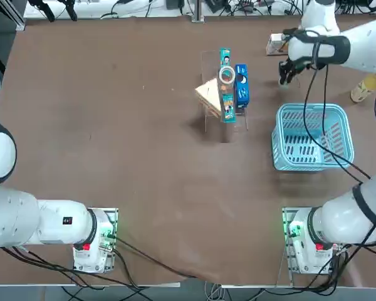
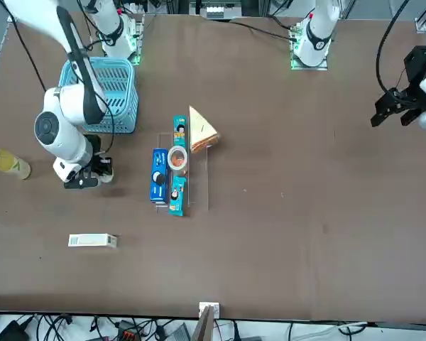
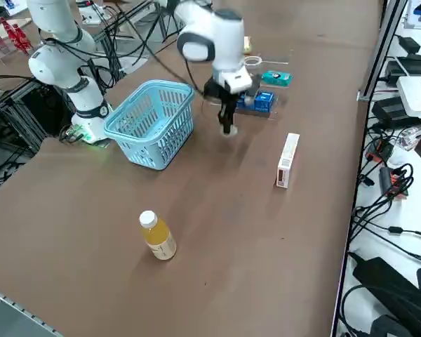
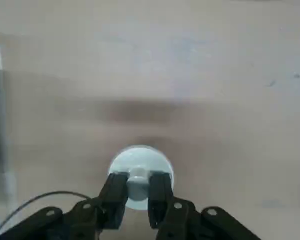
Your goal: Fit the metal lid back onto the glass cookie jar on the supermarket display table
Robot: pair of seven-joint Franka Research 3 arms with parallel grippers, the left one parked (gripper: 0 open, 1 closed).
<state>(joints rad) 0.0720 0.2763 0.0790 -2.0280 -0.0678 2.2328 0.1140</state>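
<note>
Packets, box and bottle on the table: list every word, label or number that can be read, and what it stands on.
None can be read.
Blue packet: print too small.
Teal packet: pictures and print, illegible.
White box: markings blurred.
Yellow bottle: no label legible.
Right gripper, shut on the metal lid: no marking.

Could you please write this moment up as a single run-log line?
arm: right | right claw: shut on metal lid knob | lid: above display table, beyond blue basket | glass cookie jar: uncovered, on clear rack | step: carry lid to jar
</note>
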